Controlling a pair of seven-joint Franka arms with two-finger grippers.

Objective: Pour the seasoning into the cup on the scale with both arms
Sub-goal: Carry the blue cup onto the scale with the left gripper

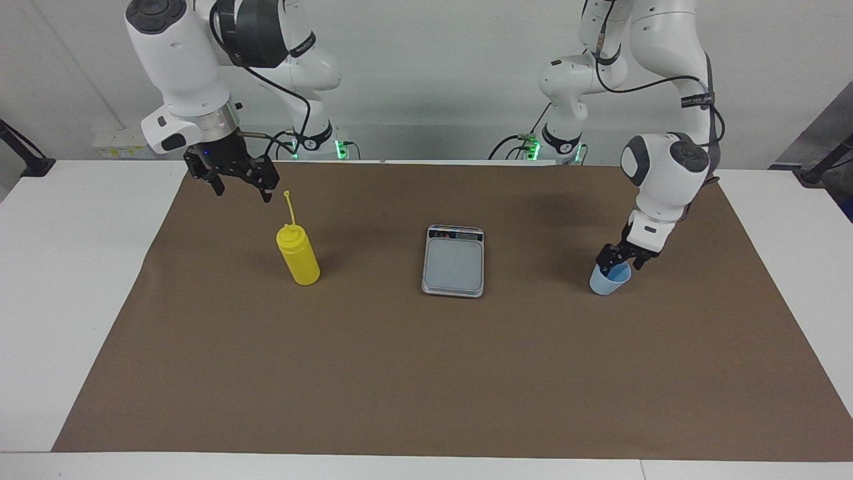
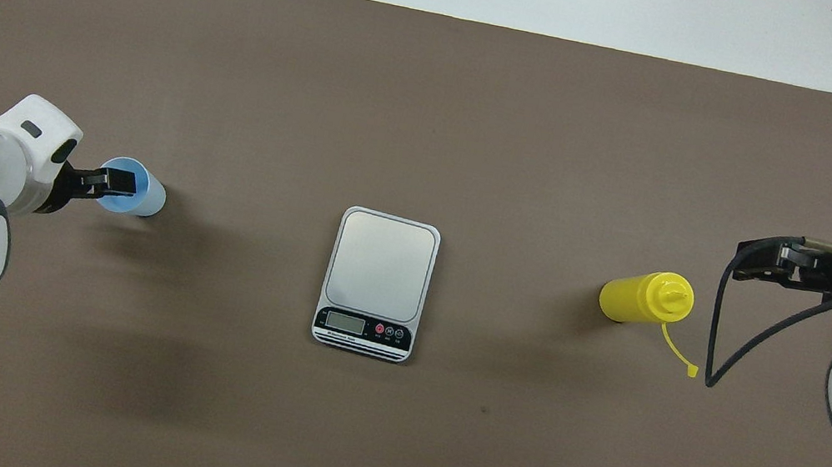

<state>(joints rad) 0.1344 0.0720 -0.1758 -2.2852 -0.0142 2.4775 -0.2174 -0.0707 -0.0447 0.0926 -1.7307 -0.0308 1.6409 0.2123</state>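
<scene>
Step in hand: I judge this the pick-up of the cup; nothing stands on the scale yet, and no pouring can begin until it does.
Next move: my fingers must close on the cup's rim wall, then I lift it and carry it to the weighing plate without crushing the thin plastic.
My left end effector (image 1: 620, 260): down at the cup's mouth at the left arm's end of the tabletop, fingers apart, one of them seemingly inside the rim and one outside; whether either touches the wall I cannot tell.
My left arm pose: elbow high, forearm dropping steeply, wrist canted so the fingers come at the rim from the robots' side.
My right end effector (image 1: 241, 180): fingers apart, holding nothing, hanging high over the brown mat, well above the bottle's raised cap strap; this arm waits.
My right arm pose: wrist pointing straight down, well above the mat.
Cup (image 1: 607, 281): upright on the mat, well apart from the scale.
Seasoning (image 1: 298, 255): yellow bottle upright toward the right arm's end, untouched.
Scale (image 1: 454, 261): mid-tabletop between bottle and cup, display strip toward the robots, plate bare.
</scene>
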